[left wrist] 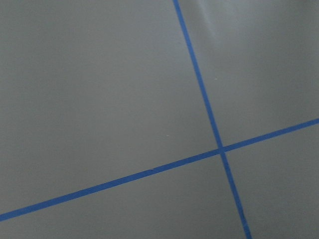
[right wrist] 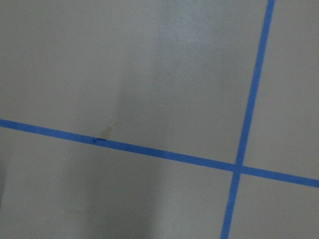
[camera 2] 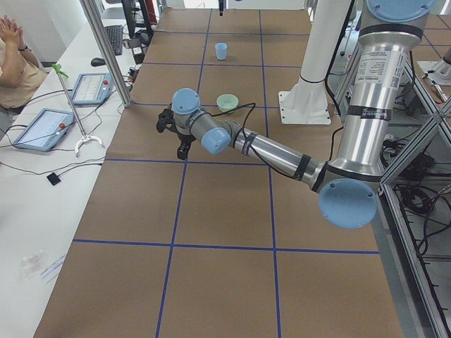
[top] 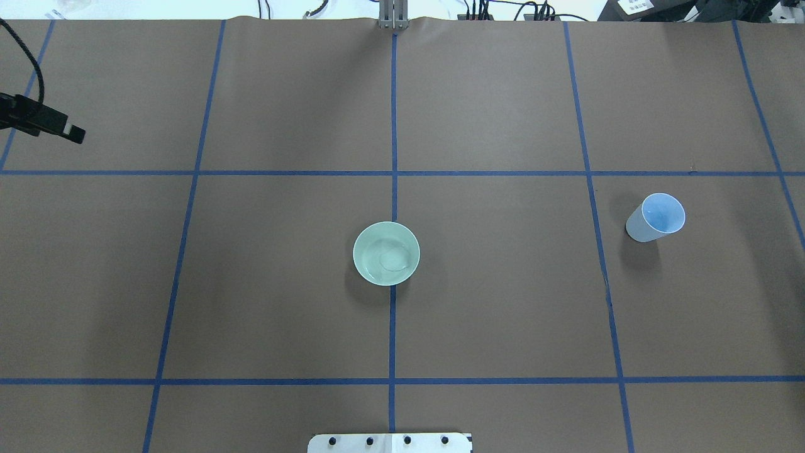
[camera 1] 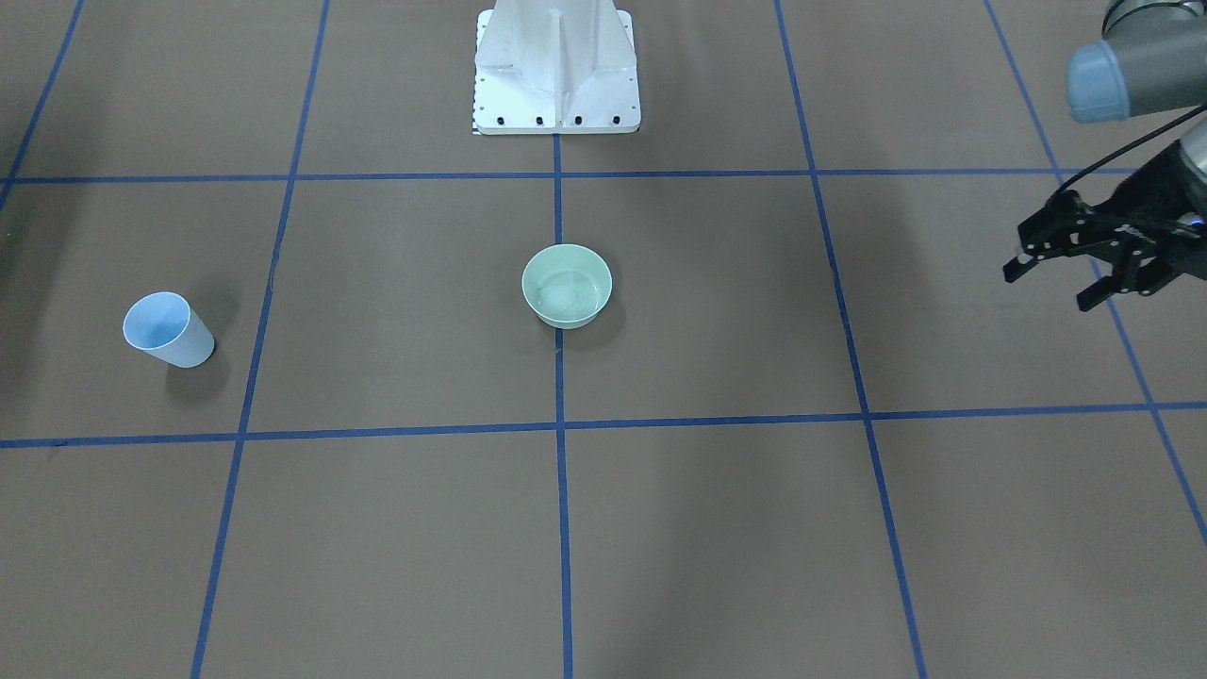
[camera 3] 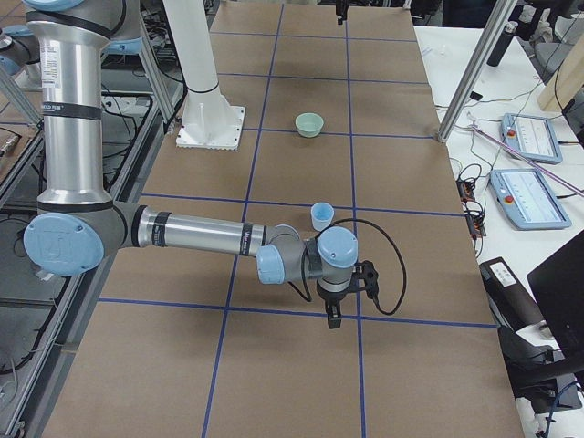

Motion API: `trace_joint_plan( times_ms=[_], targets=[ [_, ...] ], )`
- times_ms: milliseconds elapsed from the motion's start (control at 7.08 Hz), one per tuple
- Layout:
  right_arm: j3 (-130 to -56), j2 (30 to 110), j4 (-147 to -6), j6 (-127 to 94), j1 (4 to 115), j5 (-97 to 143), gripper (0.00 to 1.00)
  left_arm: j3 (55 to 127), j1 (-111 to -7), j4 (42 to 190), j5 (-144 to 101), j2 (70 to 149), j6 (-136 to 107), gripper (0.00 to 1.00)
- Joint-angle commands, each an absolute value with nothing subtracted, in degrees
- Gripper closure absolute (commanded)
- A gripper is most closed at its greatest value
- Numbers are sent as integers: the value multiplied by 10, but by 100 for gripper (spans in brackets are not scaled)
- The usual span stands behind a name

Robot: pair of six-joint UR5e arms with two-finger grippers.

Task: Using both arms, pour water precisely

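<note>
A pale green bowl (camera 1: 567, 285) stands at the table's centre, also in the overhead view (top: 386, 253). A faint glossy patch of water (top: 393, 258) shows in its bottom. A light blue cup (camera 1: 168, 328) stands upright on the robot's right side (top: 656, 217). My left gripper (camera 1: 1051, 283) hovers open and empty far out on the left side, well away from the bowl. My right gripper (camera 3: 347, 301) shows only in the exterior right view, in front of the cup (camera 3: 321, 216); it is open.
The brown table (top: 503, 314) is marked with blue tape lines. The white bolted pedestal (camera 1: 556, 71) stands at the robot's edge. Both wrist views show only table surface and tape. Tablets and cables lie on the side benches (camera 2: 42, 127).
</note>
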State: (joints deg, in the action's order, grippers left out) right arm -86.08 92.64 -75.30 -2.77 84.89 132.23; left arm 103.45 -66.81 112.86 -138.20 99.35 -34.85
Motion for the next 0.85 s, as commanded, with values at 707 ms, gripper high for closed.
trace_joint_plan(
  times_ms=[707],
  targets=[
    [-860,948,-751,-25,853,1323,0,1032,-300,1001,-1104,1191,-694,0]
  ],
)
